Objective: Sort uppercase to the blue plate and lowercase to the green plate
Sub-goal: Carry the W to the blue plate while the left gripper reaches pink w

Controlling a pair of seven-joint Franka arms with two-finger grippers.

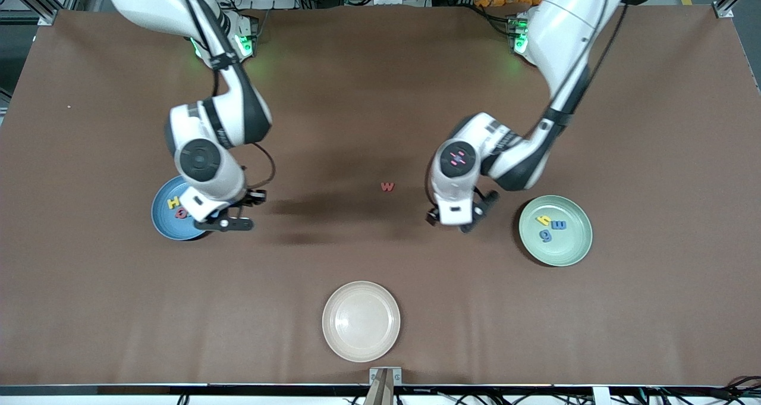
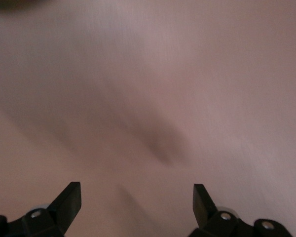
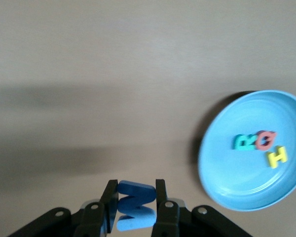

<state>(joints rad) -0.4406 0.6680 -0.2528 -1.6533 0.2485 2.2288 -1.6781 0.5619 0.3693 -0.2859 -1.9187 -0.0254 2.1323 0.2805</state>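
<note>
My right gripper [image 3: 135, 185] is shut on the blue W [image 3: 134, 205] and holds it over bare table just beside the blue plate [image 3: 227, 173]. That plate holds the green R [image 3: 244, 142], red Q [image 3: 265, 140] and yellow H [image 3: 277, 156]. In the front view the right gripper [image 1: 232, 222] covers part of the blue plate [image 1: 163, 217]. The red w [image 1: 387, 186] lies on the table's middle. The green plate [image 1: 571, 247] holds the yellow y [image 1: 543, 220], blue m [image 1: 559, 225] and blue g [image 1: 545, 235]. My left gripper [image 1: 455, 220] is open and empty [image 2: 136, 186] over bare table between the red w and the green plate.
A cream plate [image 1: 361, 320] stands empty near the table's front edge, nearer to the front camera than the red w. Brown table surface [image 1: 380, 96] lies between the arms' bases.
</note>
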